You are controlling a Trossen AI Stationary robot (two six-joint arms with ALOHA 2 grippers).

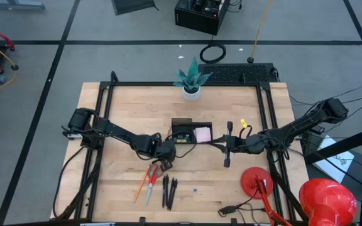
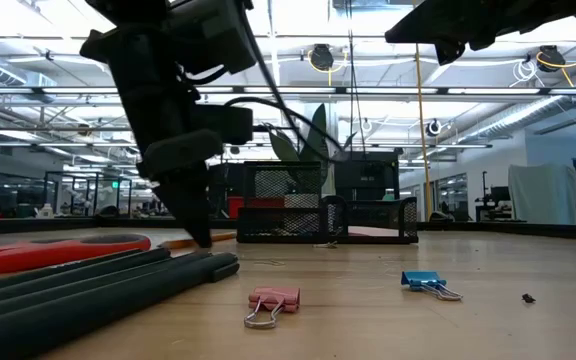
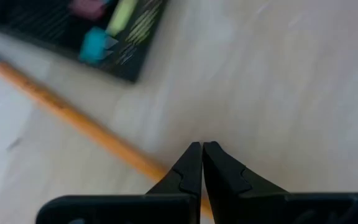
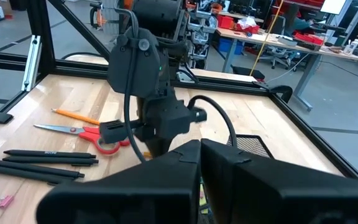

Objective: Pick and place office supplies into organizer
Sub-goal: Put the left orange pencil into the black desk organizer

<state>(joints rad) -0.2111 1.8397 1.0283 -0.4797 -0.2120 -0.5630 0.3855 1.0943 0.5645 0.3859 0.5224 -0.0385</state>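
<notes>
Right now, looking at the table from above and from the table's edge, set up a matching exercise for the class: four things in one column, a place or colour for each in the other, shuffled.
Column one:
1. pencil
2. scissors
3. left tool
4. sticky-note pad

Column two:
A. pink, inside the black organizer
B. orange, lying beside the scissors
C. shut, low over the wood near the scissors' handles
D. red handles, between the pencil and the black pens

Pairs: 1-B, 2-D, 3-C, 4-A

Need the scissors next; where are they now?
High view: the red-handled scissors lie front-left of the organizer, between the orange pencil and black pens.
</notes>
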